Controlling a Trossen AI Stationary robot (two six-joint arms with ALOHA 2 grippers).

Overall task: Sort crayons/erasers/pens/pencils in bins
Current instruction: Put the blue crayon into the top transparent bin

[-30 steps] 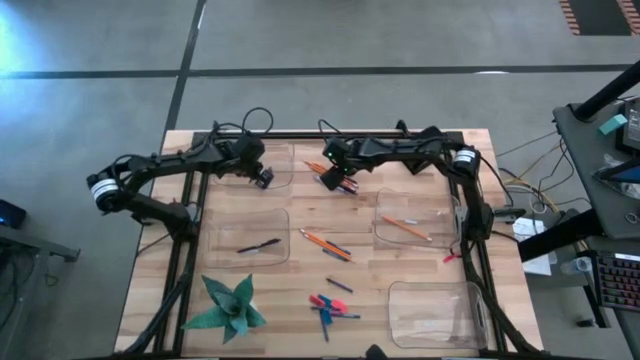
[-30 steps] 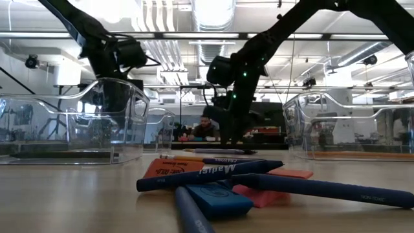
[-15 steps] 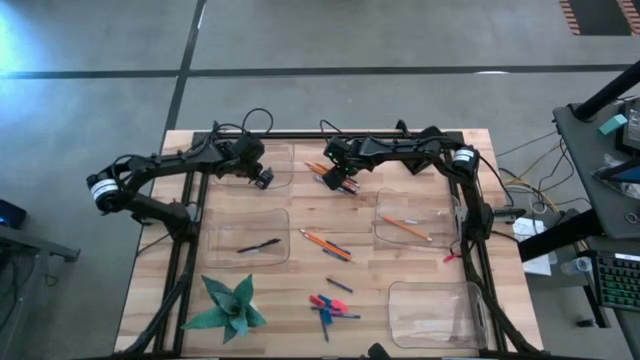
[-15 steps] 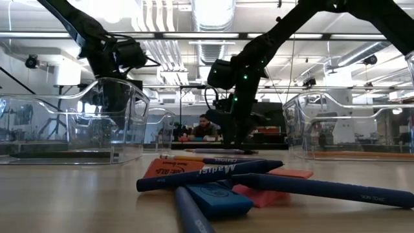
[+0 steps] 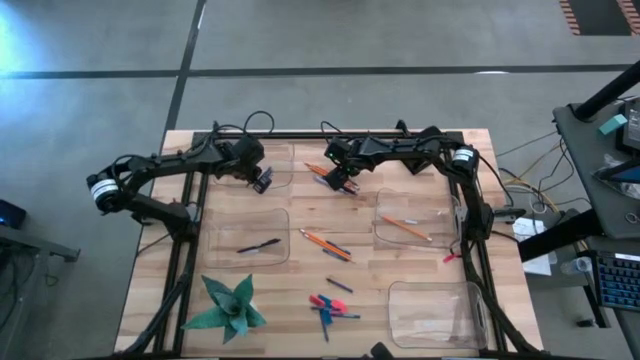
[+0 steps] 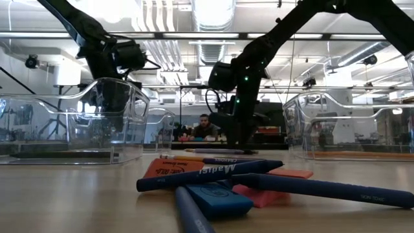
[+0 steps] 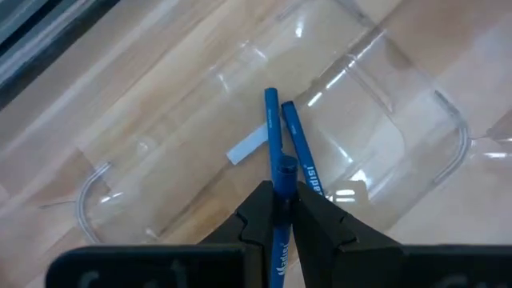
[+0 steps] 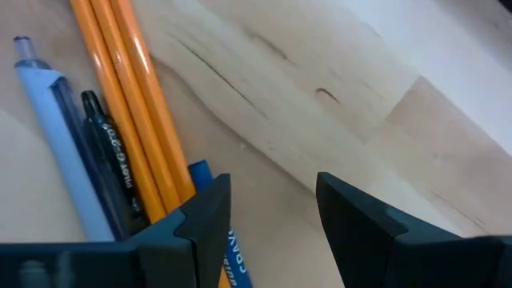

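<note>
Little has shifted since the earlier frames: seen from above, the right hand (image 5: 343, 184) is still near the far edge of the worktop (image 5: 290, 290), while the left hand (image 5: 262, 180) hangs where it was, over the far-left bin (image 5: 285, 170). From above, a pencil (image 5: 405, 227) already lies in the bin (image 5: 440, 215) by the right edge and a dark pen (image 5: 258, 245) in the bin (image 5: 225, 235) by the left edge, which suggests each bin takes one kind; the near-right bin (image 5: 430, 310) looks empty. Loose pencils (image 5: 325, 243) lie mid-worktop and the erasers (image 5: 322, 301) sit in a small heap toward the near edge. In the low view that heap fills the foreground, an orange eraser (image 6: 162, 169) and a blue eraser (image 6: 217, 198) under crossed blue crayons (image 6: 210, 175), untouched. Through the left wrist camera the left hand (image 7: 284, 210) is clamped on a blue crayon (image 7: 274, 148), pointing it down into the clear bin (image 7: 424, 120) beside two other blue crayons (image 7: 298, 156) already lying there, so a drop looks due. Through the right wrist camera the right hand (image 8: 268, 214) has its fingers apart and empty, poised just above three pencils (image 8: 120, 80), a black pen (image 8: 108, 148) and a pale blue pen (image 8: 60, 136) near the far edge, probably lining up to pick one.
</note>
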